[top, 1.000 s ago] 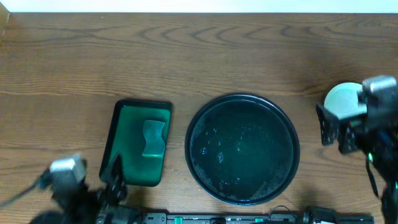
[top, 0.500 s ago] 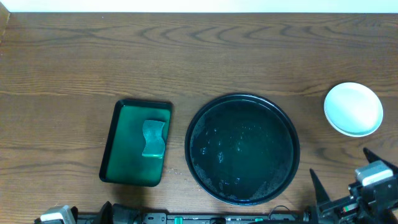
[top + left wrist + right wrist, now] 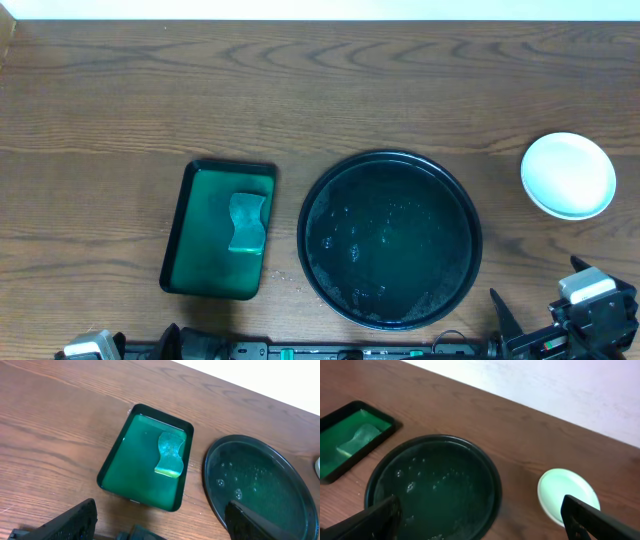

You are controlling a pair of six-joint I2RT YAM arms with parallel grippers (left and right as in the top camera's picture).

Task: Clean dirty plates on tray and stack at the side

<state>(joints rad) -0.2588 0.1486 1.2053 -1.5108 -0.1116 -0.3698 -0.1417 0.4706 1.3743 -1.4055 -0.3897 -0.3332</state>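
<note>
Judging by the layout, the task looks finished: the black tray [image 3: 389,154] holds only water, while a clean white plate or a stack of them sits on the tabletop [image 3: 400,80] to its right, count unclear. The left gripper [image 3: 161,505] and right gripper [image 3: 480,502] hang at the near edge, fingers apart and empty.

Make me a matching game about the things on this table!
Things:
1. big round tray
2. plate or stack of plates
3. small rectangular tray
4. sponge

Clues:
A. green inside with a black rim
B. white, sitting on the bare wood at the right
C. black and wet-looking, with nothing on it
D. lying inside another thing

Pairs: 1-C, 2-B, 3-A, 4-D
</note>
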